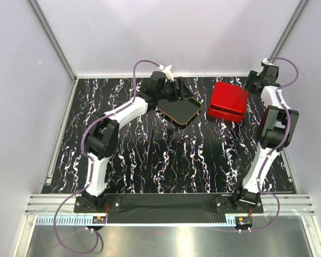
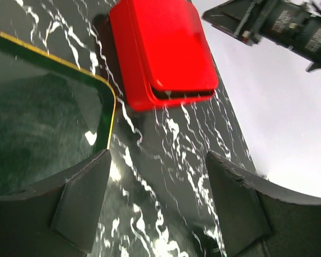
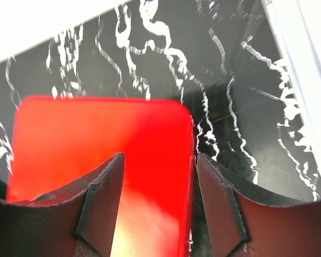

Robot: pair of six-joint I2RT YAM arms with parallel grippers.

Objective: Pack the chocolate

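- chocolate: we see none in any view. We judge that it lies under the red lid, but we cannot confirm this.
- red box (image 1: 228, 100): upper right of the overhead frame, lid on.
- black tray (image 1: 174, 121): upper centre. No pieces show on it.
- left gripper (image 2: 158, 176): fingers spread with nothing between them, over the table (image 1: 150, 160) between tray and box.
- right gripper (image 3: 159, 171): fingers spread above the lid's right edge, holding nothing.
- Handling: we judge the pieces light, brittle and easily smeared. Pinch gently across the sides.

We find the black oblong tray with an orange rim (image 1: 182, 113) at upper centre, the red rectangular box (image 1: 228, 99) just right of it, apart.
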